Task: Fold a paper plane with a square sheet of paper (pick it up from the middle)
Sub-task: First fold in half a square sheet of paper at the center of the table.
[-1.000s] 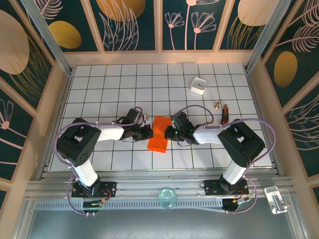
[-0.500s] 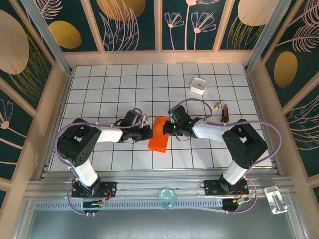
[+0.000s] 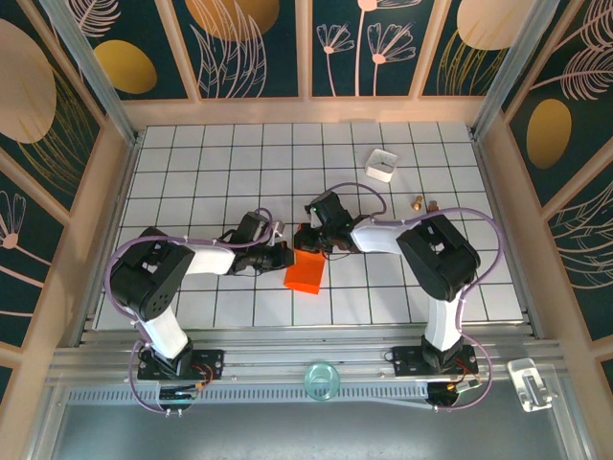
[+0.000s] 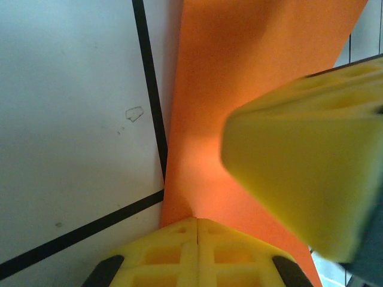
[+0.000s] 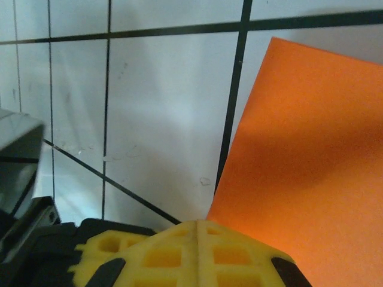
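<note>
The left arm (image 3: pixel 206 257) and right arm (image 3: pixel 383 235) have smooth white tube links between bulky black joint housings. Thin lilac cables (image 3: pixel 115 302) loop alongside each. The fingers (image 4: pixel 170 254) are yellow plastic with square moulded pockets.

1. The folded orange-red square sheet of paper (image 3: pixel 306 273) lies flat on the white gridded tabletop (image 3: pixel 192 163), midway between left and right and nearer the front edge
2. The left arm's two-finger gripper (image 3: pixel 285 254) sits at the sheet's left edge
3. The right arm's two-finger gripper (image 3: pixel 305 238) sits over the sheet's far end, just behind and right of the left one
4. A small white square box (image 3: pixel 381 164) stands behind and right of the sheet, well apart
5. A small brass cylinder (image 3: pixel 418 202) lies in front of the box, right of the sheet
</note>
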Controlling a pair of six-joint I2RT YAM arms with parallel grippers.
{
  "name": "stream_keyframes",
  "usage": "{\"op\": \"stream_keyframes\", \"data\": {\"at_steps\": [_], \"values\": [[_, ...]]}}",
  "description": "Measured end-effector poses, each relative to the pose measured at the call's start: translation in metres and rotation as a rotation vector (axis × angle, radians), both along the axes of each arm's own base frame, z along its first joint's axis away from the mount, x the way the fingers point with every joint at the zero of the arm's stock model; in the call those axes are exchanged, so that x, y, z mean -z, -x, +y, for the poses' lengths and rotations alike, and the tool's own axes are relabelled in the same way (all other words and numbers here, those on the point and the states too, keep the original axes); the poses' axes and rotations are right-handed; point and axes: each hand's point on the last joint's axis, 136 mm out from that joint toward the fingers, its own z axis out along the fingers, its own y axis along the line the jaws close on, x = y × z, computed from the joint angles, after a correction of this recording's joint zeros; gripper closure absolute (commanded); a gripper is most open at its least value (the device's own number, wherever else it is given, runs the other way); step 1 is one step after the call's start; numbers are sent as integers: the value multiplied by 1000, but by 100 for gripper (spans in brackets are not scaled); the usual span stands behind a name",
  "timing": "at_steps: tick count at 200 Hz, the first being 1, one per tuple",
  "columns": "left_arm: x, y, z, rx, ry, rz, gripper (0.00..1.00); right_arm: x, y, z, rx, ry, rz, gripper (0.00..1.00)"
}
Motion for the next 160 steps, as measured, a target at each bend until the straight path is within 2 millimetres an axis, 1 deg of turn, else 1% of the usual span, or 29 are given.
{"op": "stream_keyframes", "data": {"at_steps": [25, 65, 160], "values": [[0, 0, 0, 2, -1, -2, 100, 9, -3, 4, -9, 3, 17, 100], [0, 0, 0, 7, -2, -6, 100, 16, -7, 7, -17, 13, 31, 100], [1, 1, 0, 36, -10, -29, 100, 19, -13, 6, -36, 26, 81, 100]]}}
